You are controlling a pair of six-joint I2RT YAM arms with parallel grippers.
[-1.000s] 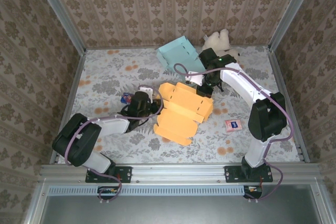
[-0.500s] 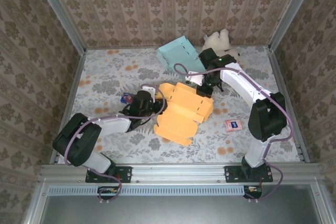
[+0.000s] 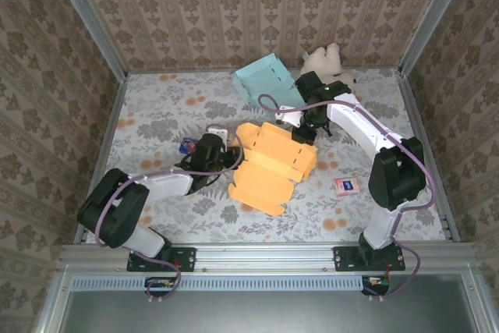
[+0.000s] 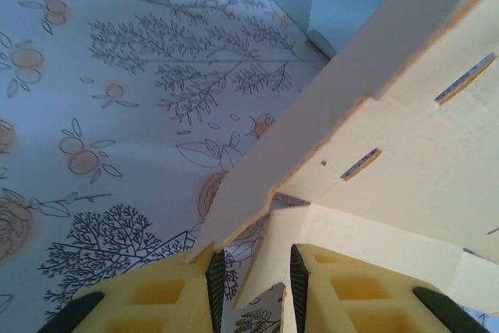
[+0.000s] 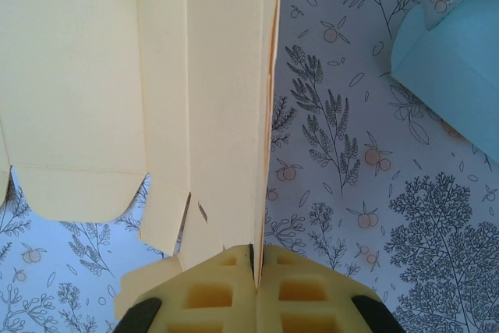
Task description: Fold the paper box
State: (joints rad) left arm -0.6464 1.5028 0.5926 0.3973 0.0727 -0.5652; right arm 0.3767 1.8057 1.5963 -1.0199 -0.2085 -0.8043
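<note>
Pads [image 4: 168, 290] of the left tool [image 4: 257, 274] stand parted — a pointed flap of the orange paper box [image 3: 273, 165] sits loose between them. The box lies half-folded at mid tabletop [image 3: 156, 115], between the two arms. At its far right edge the right tool [image 5: 255, 259] is clenched on an upright panel, pinching the card's thin edge.

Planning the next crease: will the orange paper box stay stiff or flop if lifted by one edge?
Likely thin and light: the right gripper pinches the orange paper box with jaws nearly meeting. Its flat panels are creased and slotted, so it would probably hinge at the folds rather than rise as one piece. Pushed, it may slide, not tip.
</note>
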